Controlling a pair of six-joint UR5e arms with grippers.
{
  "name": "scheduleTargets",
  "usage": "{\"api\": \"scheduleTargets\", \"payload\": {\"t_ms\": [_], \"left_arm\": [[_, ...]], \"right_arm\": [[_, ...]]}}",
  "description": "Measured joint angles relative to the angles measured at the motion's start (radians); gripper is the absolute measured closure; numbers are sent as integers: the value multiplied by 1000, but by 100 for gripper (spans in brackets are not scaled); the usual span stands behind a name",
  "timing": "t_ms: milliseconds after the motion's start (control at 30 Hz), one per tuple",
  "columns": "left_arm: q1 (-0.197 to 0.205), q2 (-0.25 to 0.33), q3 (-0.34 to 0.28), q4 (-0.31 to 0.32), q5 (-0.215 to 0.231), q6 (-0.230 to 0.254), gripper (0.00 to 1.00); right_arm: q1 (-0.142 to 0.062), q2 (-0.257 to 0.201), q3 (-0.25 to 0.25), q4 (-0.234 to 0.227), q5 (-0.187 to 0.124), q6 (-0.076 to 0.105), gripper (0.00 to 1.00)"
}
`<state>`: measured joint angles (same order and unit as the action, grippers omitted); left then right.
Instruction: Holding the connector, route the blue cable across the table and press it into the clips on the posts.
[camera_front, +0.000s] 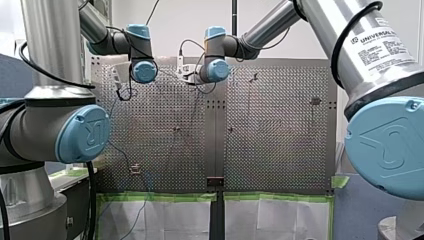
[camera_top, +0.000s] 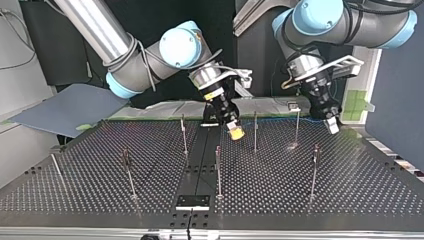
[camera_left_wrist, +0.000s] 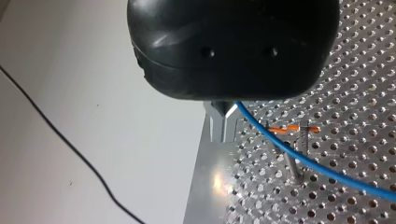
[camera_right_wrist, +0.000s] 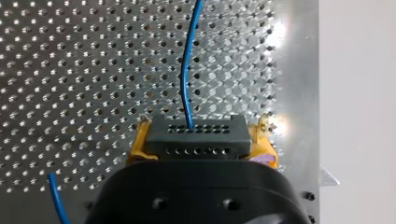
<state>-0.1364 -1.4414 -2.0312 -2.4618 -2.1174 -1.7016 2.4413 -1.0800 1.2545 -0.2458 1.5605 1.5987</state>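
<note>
Connector: dark grey block with two rows of small holes on its face, clamped between the yellow pads of my right gripper, over the perforated surface. Blue cable: thin, leaves the connector's upper row and runs ahead. Only the left wrist view shows my left gripper pinched together on that cable, which crosses a post bearing an orange clip. The top view shows the many upright posts.
</note>
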Motion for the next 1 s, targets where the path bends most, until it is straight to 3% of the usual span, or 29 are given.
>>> {"api": "scheduleTargets", "payload": {"t_ms": [300, 600, 800, 1000], "left_arm": [[16, -30, 9, 8, 26, -15, 100], [62, -77, 22, 53, 80, -26, 100], [85, -101, 38, 54, 98, -37, 100], [132, -108, 41, 57, 145, -49, 100]], "right_arm": [[4, 9, -86, 34, 0, 2, 100], [6, 28, -172, 59, 2, 3, 100], [14, 74, -229, 70, 3, 3, 100], [19, 127, -272, 75, 7, 3, 100]]}}
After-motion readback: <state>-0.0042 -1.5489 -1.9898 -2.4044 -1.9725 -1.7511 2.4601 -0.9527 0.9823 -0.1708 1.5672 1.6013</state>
